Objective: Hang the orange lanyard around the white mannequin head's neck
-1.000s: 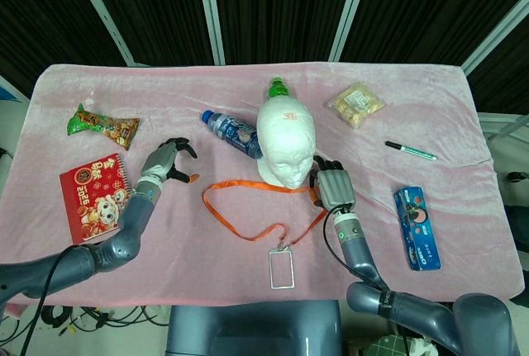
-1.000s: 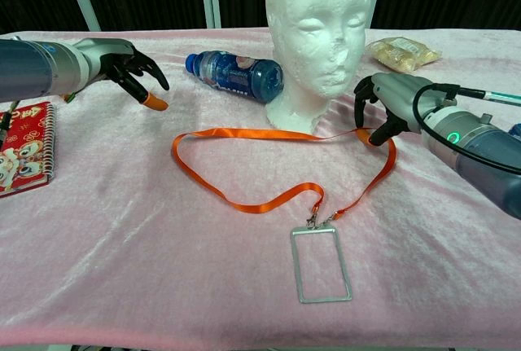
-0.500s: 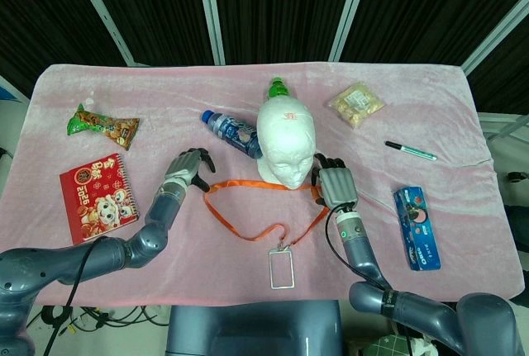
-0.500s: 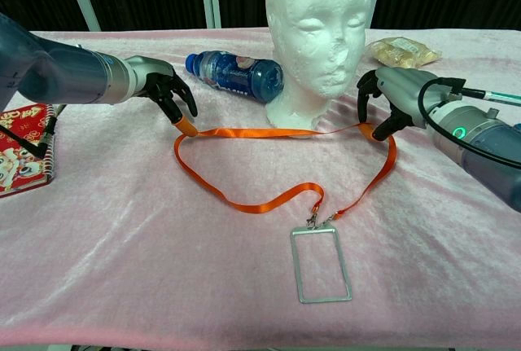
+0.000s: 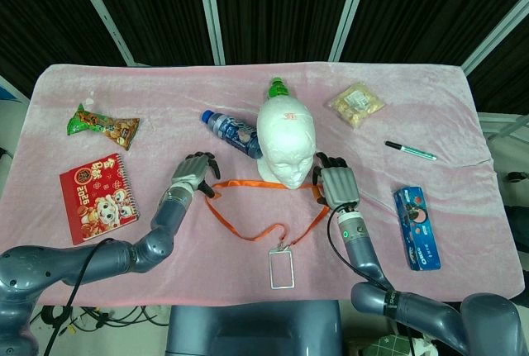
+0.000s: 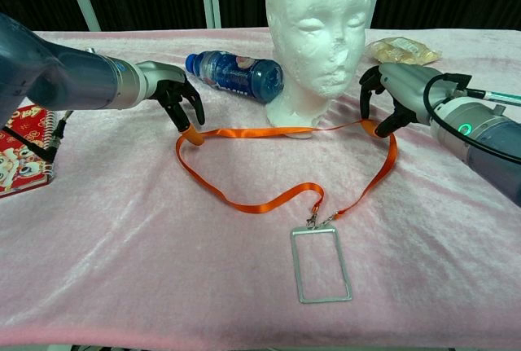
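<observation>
Pink cloth holds one orange lanyard, two bottles.

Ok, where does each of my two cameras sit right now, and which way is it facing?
Head view: high above the near table edge, looking steeply down on the pink cloth, with the mannequin head seen from its crown; both forearms and hands show.
Chest view: low at the near edge, looking slantwise down across the table at the mannequin's face; both hands show, reaching in from the sides.
Shared: the orange lanyard, the left hand at its left end, the right hand at its right end, and the blue bottle.
</observation>
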Tool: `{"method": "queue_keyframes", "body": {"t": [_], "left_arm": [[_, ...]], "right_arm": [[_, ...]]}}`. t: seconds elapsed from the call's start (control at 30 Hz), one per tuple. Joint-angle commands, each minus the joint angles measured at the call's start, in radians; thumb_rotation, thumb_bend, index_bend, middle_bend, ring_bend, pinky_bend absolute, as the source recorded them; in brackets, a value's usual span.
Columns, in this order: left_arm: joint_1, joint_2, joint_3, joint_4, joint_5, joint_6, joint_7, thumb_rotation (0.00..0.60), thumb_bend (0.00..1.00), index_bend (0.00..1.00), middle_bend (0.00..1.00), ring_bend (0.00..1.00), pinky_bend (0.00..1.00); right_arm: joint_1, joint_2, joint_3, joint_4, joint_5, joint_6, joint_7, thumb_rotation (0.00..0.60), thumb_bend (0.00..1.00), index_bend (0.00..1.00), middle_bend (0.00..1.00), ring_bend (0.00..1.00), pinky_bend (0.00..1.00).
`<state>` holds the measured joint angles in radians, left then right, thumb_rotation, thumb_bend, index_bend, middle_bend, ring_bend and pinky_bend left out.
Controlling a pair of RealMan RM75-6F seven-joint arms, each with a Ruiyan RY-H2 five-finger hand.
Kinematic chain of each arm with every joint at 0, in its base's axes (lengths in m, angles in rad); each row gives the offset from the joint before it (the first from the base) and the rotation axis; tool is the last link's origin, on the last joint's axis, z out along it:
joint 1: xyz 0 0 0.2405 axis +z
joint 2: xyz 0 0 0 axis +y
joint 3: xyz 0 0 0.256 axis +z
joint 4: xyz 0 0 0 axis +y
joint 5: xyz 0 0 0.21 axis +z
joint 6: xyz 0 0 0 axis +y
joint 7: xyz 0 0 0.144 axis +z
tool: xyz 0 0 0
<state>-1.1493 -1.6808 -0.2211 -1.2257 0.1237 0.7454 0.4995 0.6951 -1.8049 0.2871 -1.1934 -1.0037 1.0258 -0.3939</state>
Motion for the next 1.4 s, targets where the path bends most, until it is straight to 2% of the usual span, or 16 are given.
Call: {"method": "queue_keyframes", "body": {"t": [0.03, 0.47, 0.77, 1.4], "left_arm": [[0.006, -0.013, -0.003, 0.011, 0.019, 0.018, -0.007, 0.6, 0.25, 0.5, 0.11, 0.0, 0.0], [0.024, -0.02, 0.001, 0.024, 0.036, -0.013, -0.007, 0.6, 0.27, 0.53, 0.13, 0.0, 0.0], [0.03, -0.024, 0.005, 0.027, 0.058, -0.002, -0.004, 0.6, 0.33, 0.55, 0.16, 0.0, 0.0], [0.027, -0.037, 0.025, 0.038, 0.055, -0.002, 0.041, 0.6, 0.33, 0.56, 0.16, 0.0, 0.0]], "right_arm": [[0.0, 0.001, -0.001, 0.0, 0.0, 0.0, 0.001, 0.6, 0.33, 0.73, 0.16, 0.22, 0.19], [0.0, -0.001, -0.003, 0.014, 0.005, -0.002, 0.006, 0.6, 0.33, 0.73, 0.16, 0.22, 0.19], [-0.001, -0.004, -0.007, 0.019, 0.005, -0.004, 0.007, 0.6, 0.33, 0.74, 0.16, 0.22, 0.19], [-0.002, -0.005, -0.009, 0.026, 0.003, -0.006, 0.013, 0.6, 0.33, 0.74, 0.16, 0.22, 0.19]]}}
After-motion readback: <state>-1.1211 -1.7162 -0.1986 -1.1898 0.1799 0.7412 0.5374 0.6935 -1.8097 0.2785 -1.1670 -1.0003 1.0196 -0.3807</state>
